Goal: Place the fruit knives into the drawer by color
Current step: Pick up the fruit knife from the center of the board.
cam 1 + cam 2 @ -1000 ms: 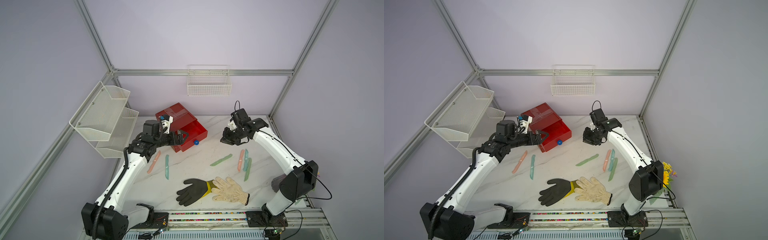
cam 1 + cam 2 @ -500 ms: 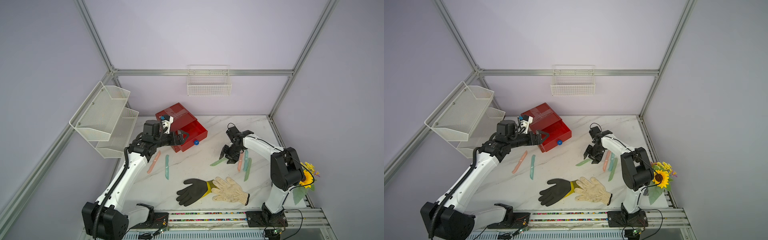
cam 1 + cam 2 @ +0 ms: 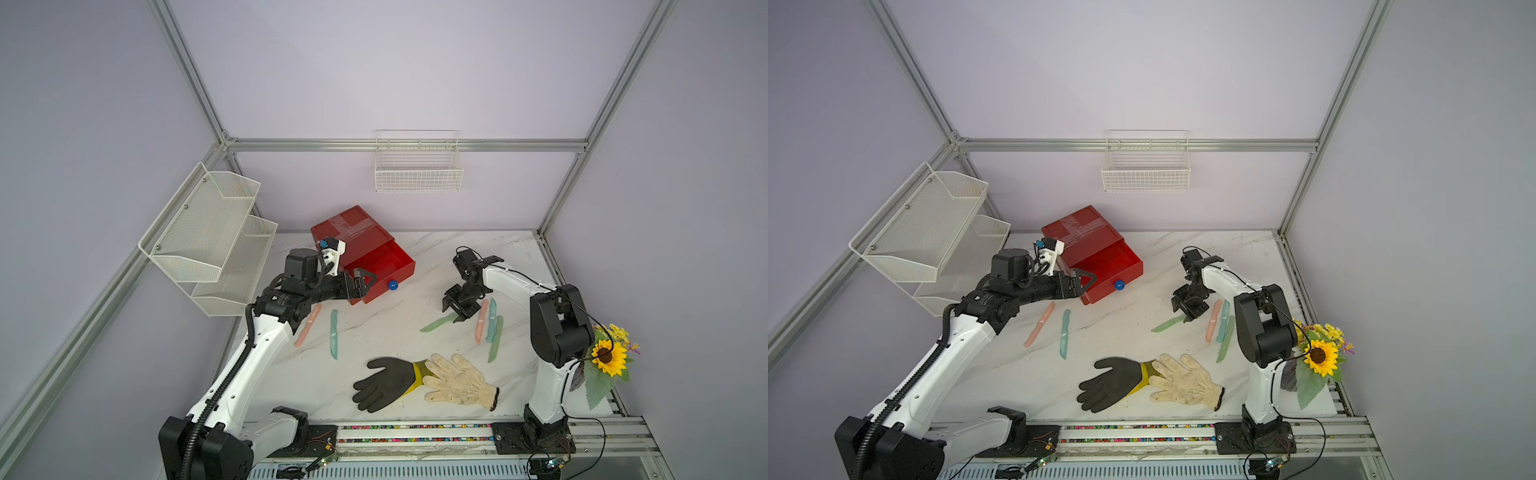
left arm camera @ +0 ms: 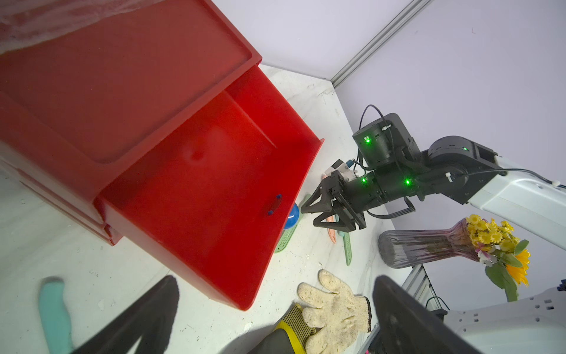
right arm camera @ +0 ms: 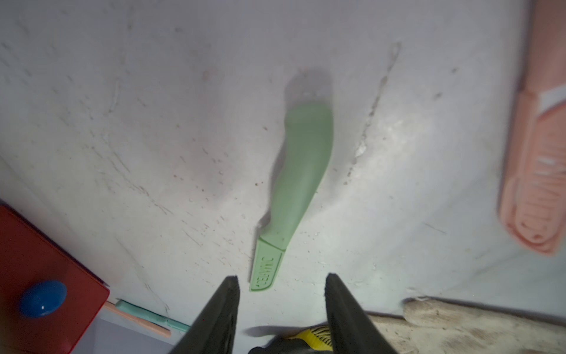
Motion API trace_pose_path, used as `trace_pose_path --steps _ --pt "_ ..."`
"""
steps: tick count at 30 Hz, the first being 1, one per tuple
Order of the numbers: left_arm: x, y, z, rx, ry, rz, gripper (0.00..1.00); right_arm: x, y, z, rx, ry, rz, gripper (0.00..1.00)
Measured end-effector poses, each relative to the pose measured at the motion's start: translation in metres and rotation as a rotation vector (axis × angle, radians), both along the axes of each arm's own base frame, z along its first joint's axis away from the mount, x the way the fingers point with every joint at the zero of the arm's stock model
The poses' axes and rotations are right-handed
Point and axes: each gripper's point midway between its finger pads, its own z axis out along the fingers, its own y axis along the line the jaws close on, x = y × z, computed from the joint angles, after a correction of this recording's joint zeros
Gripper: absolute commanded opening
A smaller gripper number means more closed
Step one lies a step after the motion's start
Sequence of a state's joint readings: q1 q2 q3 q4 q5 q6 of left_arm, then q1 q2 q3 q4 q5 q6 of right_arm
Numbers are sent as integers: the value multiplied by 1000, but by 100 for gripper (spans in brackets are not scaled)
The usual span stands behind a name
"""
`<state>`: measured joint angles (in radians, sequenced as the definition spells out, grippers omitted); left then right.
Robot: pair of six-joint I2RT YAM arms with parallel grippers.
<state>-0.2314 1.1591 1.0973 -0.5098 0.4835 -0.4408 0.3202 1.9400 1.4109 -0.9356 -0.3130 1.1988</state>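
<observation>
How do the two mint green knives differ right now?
The lone mint knife lies slanted across the table. The other mint knife lies in a close row with a teal knife and a pink knife. The open right gripper hangs at the lone one's end, and no gripper is over the other. Both lie flat, ungripped, outside the drawer.

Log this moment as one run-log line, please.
left gripper: open, beside drawer | right gripper: open, over mint knife | drawer: top one pulled out, empty
</observation>
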Motion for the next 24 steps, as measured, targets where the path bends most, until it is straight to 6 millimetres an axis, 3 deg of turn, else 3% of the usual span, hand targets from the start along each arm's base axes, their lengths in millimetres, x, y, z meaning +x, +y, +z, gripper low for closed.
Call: trace_pose_path --steps 12,24 --pt "0 1 -1 16 -9 -2 100 3 -3 -27 -32 107 -153 46" --pt "0 2 0 27 -22 -6 100 5 -7 -30 -37 127 -189 20"
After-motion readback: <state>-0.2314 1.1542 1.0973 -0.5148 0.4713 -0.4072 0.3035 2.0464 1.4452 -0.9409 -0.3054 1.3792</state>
